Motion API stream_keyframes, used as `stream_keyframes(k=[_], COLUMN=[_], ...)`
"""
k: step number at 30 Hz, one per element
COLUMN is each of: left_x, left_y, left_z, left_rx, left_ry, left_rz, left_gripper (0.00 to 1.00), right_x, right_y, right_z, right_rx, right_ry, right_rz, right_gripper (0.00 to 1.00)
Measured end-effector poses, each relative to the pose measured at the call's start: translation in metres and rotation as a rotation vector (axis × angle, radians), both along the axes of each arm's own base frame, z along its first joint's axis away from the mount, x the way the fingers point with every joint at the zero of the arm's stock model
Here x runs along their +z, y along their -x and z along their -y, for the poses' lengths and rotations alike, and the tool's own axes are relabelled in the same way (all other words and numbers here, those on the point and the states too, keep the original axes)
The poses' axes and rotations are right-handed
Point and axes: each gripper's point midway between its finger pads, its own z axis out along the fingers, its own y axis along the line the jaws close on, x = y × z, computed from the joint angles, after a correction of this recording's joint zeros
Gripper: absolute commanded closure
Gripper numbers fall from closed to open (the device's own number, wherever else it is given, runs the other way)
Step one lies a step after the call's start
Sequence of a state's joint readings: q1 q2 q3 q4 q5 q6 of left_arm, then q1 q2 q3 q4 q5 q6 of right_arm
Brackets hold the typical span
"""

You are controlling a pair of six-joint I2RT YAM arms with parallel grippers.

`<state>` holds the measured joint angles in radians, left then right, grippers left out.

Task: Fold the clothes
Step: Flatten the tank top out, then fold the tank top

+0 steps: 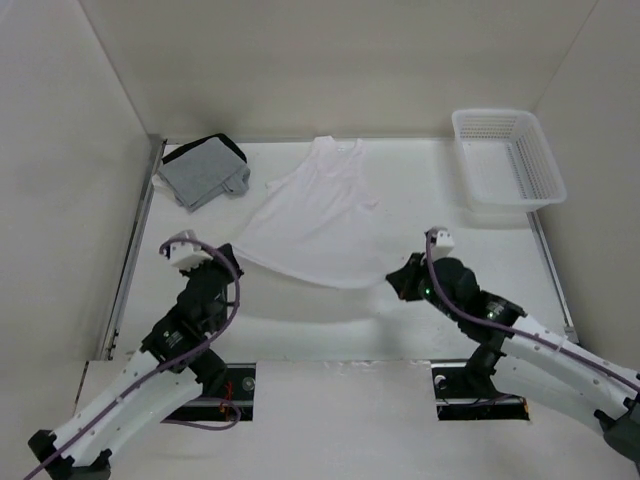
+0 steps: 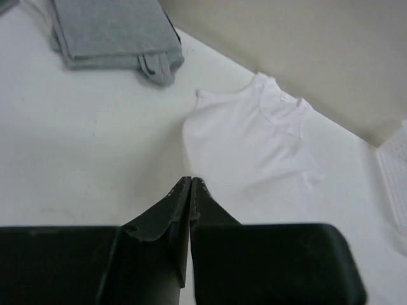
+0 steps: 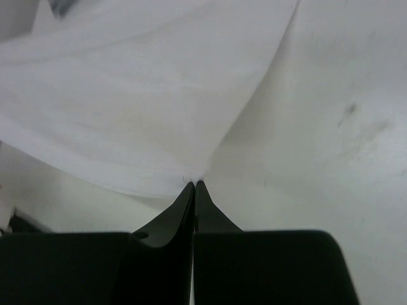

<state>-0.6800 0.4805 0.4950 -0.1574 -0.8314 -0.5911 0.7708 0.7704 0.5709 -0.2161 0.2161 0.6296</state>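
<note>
The clothes, a white tank top (image 1: 315, 215), are spread across the middle of the table with the collar toward the back wall. The near hem hangs lifted above the table and casts a shadow below it. My left gripper (image 1: 232, 256) is shut on the hem's left corner. In the left wrist view its tips (image 2: 191, 181) meet at the edge of the shirt (image 2: 254, 140). On the hem's right corner my right gripper (image 1: 393, 279) is shut. The right wrist view shows the fabric (image 3: 140, 95) fanning out taut from the closed tips (image 3: 195, 184).
A folded grey garment with black trim (image 1: 205, 172) lies at the back left, also seen in the left wrist view (image 2: 114, 32). A white plastic basket (image 1: 508, 160) stands at the back right. White walls enclose the table on three sides.
</note>
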Motion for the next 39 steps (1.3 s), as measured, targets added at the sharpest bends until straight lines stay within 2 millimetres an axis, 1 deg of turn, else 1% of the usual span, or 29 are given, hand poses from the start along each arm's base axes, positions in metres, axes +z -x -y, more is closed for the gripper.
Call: stream_keyframes(k=[2, 4, 7, 9, 10, 12, 14, 16, 18, 20, 21, 23, 25, 27, 30, 32, 34, 36, 38, 39], left_x=[-0.012, -0.019, -0.043, -0.06, -0.065, -0.071, -0.072, -0.066, -0.054, -0.039, -0.031, -0.021, -0.011, -0.003, 0.011, 0.014, 0.008, -0.003, -0.016, -0.025], left_y=[0.019, 0.033, 0.049, 0.058, 0.062, 0.066, 0.065, 0.059, 0.047, 0.028, 0.014, -0.015, -0.048, -0.09, -0.164, -0.214, -0.258, -0.3, -0.336, -0.351], left_z=[-0.002, -0.001, 0.004, 0.005, 0.003, -0.001, -0.006, -0.008, -0.002, 0.009, 0.014, 0.015, 0.013, 0.013, 0.014, 0.014, 0.015, 0.017, 0.022, 0.025], left_rx=[-0.022, -0.047, -0.072, -0.08, -0.076, -0.06, -0.027, 0.007, 0.028, 0.047, 0.066, 0.116, 0.163, 0.188, 0.195, 0.19, 0.181, 0.173, 0.155, 0.145], left_ry=[0.05, 0.125, 0.201, 0.227, 0.236, 0.253, 0.248, 0.206, 0.146, 0.098, 0.08, 0.053, 0.035, 0.026, 0.047, 0.059, 0.056, 0.046, 0.038, 0.033], left_rz=[-0.012, -0.028, -0.108, -0.164, -0.18, -0.196, -0.194, -0.184, -0.163, -0.129, -0.108, -0.084, -0.076, -0.085, -0.075, -0.067, -0.074, -0.089, -0.102, -0.112], left_gripper=[1.0, 1.0, 1.0, 1.0, 1.0, 1.0, 1.0, 1.0, 1.0, 1.0, 1.0, 1.0, 1.0, 1.0, 1.0, 0.99, 0.98, 0.96, 0.89, 0.82], right_x=[-0.029, -0.046, -0.063, -0.068, -0.069, -0.072, -0.071, -0.064, -0.051, -0.034, -0.025, -0.008, 0.006, 0.016, 0.022, 0.023, 0.023, 0.021, 0.013, 0.007], right_y=[0.032, 0.062, 0.106, 0.128, 0.136, 0.142, 0.135, 0.114, 0.082, 0.045, 0.024, -0.017, -0.057, -0.096, -0.15, -0.186, -0.226, -0.264, -0.296, -0.309], right_z=[-0.01, -0.02, -0.033, -0.038, -0.041, -0.043, -0.043, -0.04, -0.033, -0.025, -0.019, -0.009, 0.0, 0.008, 0.015, 0.014, 0.011, 0.008, 0.005, 0.005], right_rx=[0.063, 0.119, 0.201, 0.237, 0.247, 0.243, 0.207, 0.143, 0.051, -0.036, -0.075, -0.143, -0.194, -0.228, -0.25, -0.25, -0.247, -0.244, -0.242, -0.243], right_ry=[-0.014, -0.041, -0.078, -0.089, -0.094, -0.084, -0.068, -0.058, -0.062, -0.078, -0.084, -0.1, -0.109, -0.117, -0.126, -0.133, -0.14, -0.146, -0.148, -0.148], right_rz=[-0.055, -0.099, -0.172, -0.215, -0.23, -0.249, -0.248, -0.232, -0.197, -0.156, -0.137, -0.102, -0.075, -0.055, -0.047, -0.05, -0.049, -0.045, -0.047, -0.052], right_gripper=[1.0, 1.0, 1.0, 1.0, 1.0, 1.0, 1.0, 1.0, 1.0, 1.0, 1.0, 1.0, 1.0, 1.0, 1.0, 1.0, 1.0, 1.0, 0.99, 0.96])
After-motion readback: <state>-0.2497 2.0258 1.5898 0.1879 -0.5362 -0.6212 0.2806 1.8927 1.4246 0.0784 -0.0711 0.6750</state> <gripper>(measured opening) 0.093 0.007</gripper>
